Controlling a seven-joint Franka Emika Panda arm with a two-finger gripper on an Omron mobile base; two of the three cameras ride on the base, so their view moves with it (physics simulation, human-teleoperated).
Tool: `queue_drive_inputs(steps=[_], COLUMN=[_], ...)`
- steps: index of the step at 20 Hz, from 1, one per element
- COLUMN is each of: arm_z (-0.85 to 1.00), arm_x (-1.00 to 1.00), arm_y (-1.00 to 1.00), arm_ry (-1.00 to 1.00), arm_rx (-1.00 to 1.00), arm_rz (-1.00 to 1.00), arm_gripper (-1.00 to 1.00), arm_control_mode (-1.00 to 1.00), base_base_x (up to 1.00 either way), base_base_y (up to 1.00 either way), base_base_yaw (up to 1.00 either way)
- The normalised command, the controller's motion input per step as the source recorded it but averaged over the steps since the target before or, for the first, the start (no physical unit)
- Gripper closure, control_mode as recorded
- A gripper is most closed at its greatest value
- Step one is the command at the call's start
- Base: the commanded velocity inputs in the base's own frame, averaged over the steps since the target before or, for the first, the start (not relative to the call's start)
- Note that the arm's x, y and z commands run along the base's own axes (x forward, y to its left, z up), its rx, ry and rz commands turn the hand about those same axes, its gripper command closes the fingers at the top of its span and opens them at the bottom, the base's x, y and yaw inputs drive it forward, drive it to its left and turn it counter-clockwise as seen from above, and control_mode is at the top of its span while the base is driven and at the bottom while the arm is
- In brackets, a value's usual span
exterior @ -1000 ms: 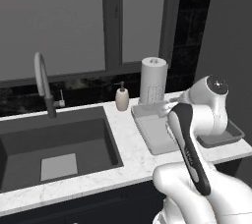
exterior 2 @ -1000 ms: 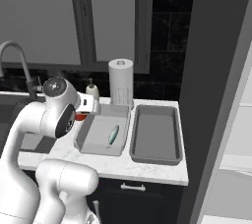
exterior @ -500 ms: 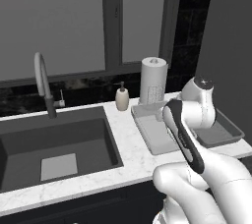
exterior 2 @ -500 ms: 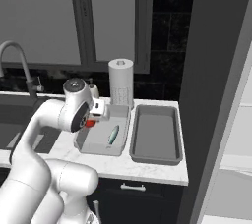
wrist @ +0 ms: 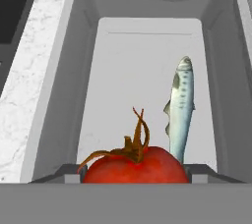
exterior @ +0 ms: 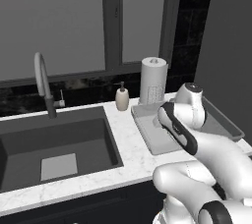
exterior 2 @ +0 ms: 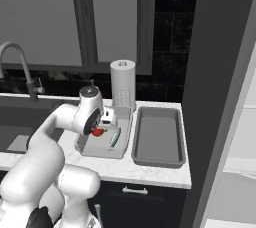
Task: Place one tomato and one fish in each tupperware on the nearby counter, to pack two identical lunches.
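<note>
We saw the round red tomato (wrist: 135,166) pinched in our claw (exterior 2: 101,131), poised directly over the shallow grey plastic tupperware tray (wrist: 59,100), whose floor held a slender silvery fish (wrist: 179,110) lying lengthwise beside it, on the marble tabletop (exterior 2: 150,171).

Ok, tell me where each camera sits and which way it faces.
Left base view: behind the arm's left, facing forward and down over the sink and counter; arm at lower right.
Right base view: behind its right, over both tupperware trays, left and right; arm at lower left.
Hand view: on the hand, looking along the claw past the tomato into the fish tray.
Both base views share the paper towel roll.
</note>
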Motion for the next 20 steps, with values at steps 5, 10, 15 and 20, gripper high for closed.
queue_drive_inputs(steps=[5,10,15,20], arm_z=[-0.36,-0.36,-0.32,-0.01], arm_x=[0.56,0.51,0.4,0.17], arm_y=[0.0,-0.02,-0.09,-0.01], arm_ry=[0.03,0.03,0.02,0.0], arm_rx=[0.0,0.0,0.0,0.0], arm_rz=[0.01,0.01,0.0,0.0], arm_gripper=[1.0,1.0,1.0,-1.0], arm_control_mode=[-1.0,-1.0,-1.0,-1.0], base_base_x=[0.0,0.0,0.0,0.0], base_base_y=[0.0,0.0,0.0,0.0], base_base_yaw=[0.0,0.0,0.0,0.0])
